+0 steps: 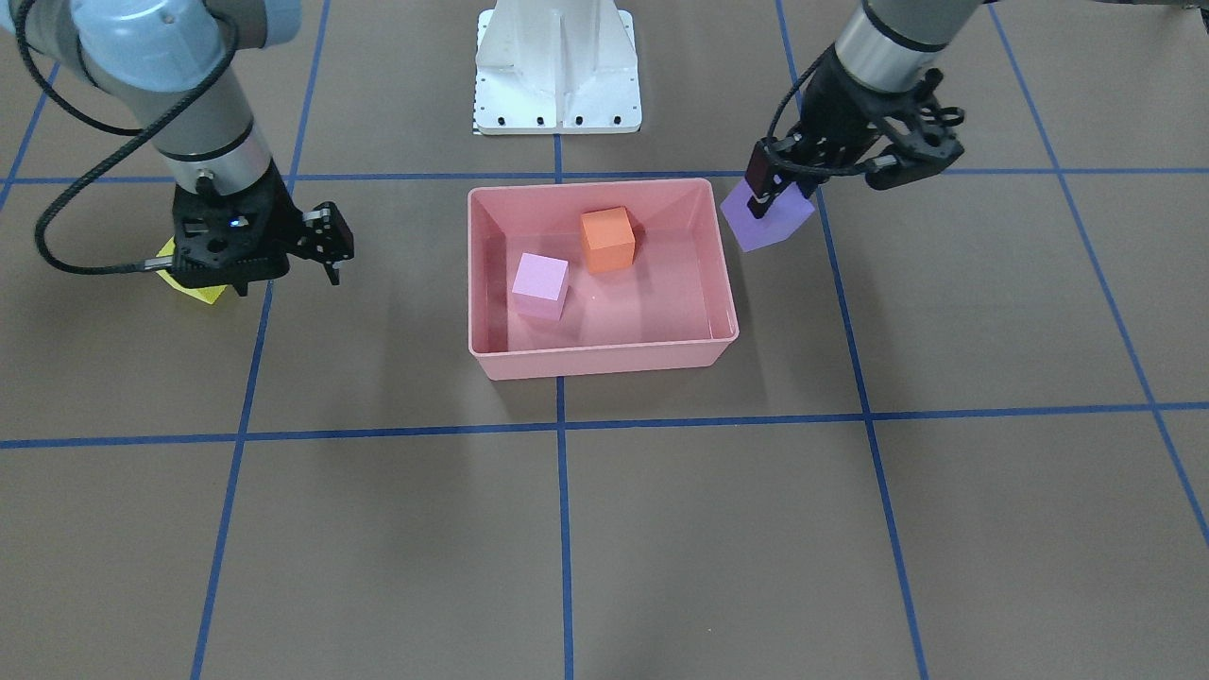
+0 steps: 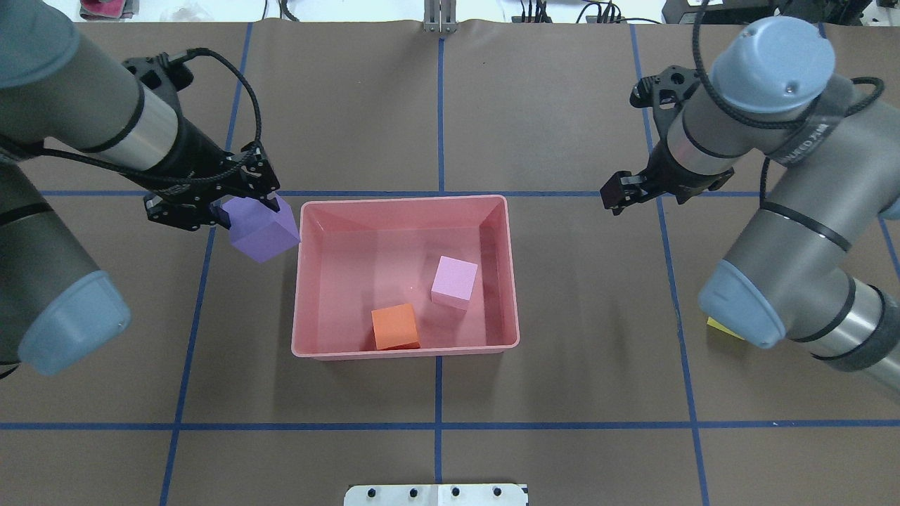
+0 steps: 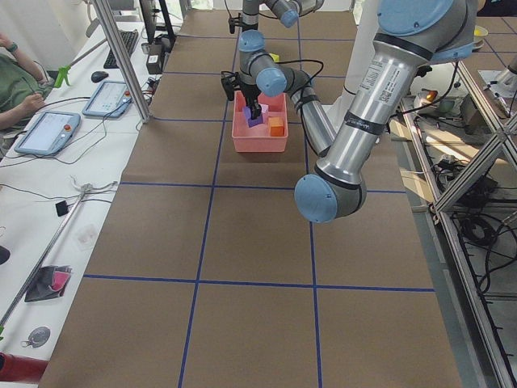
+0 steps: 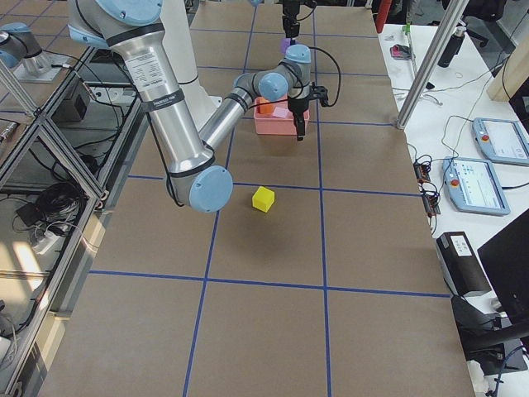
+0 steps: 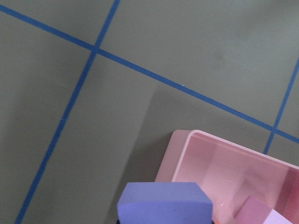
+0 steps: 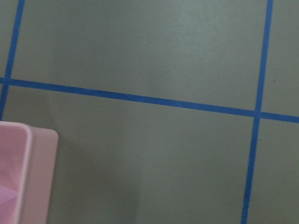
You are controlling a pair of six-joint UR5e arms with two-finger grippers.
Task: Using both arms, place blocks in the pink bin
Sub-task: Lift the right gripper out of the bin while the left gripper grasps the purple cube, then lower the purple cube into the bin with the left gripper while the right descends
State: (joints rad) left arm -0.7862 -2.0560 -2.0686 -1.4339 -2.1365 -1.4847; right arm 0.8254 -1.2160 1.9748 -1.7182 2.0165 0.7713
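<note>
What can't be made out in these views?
Yellow block: overhead, the right arm hides all but a corner at its elbow; front view, the same arm covers most of it.
Purple block: left wrist view, the bottom edge cuts it off.

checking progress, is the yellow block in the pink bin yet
No, the yellow block lies on the table, well outside the pink bin.
</note>
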